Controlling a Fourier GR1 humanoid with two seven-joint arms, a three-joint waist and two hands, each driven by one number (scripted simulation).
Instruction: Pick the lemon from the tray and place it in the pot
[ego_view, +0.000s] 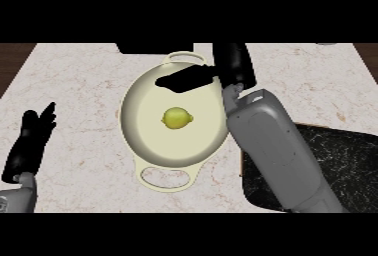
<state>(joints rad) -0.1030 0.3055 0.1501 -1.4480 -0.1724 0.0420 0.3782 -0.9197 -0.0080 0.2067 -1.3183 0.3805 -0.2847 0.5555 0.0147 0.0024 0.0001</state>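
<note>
Already lemon (177, 118) in pot (133, 130), mid-frame. Right hand (221, 70) upper centre, fingers straight, holding nothing. Left hand (31, 140) lower left, relaxed, resting. Advice: lift right hand straight up, avoid rim.

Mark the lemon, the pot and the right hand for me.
lemon (177, 118): head view, on its middle.
pot (140, 107): head view, on bare inner floor, left of the lemon.
right hand (235, 62): head view, on its back.
</note>
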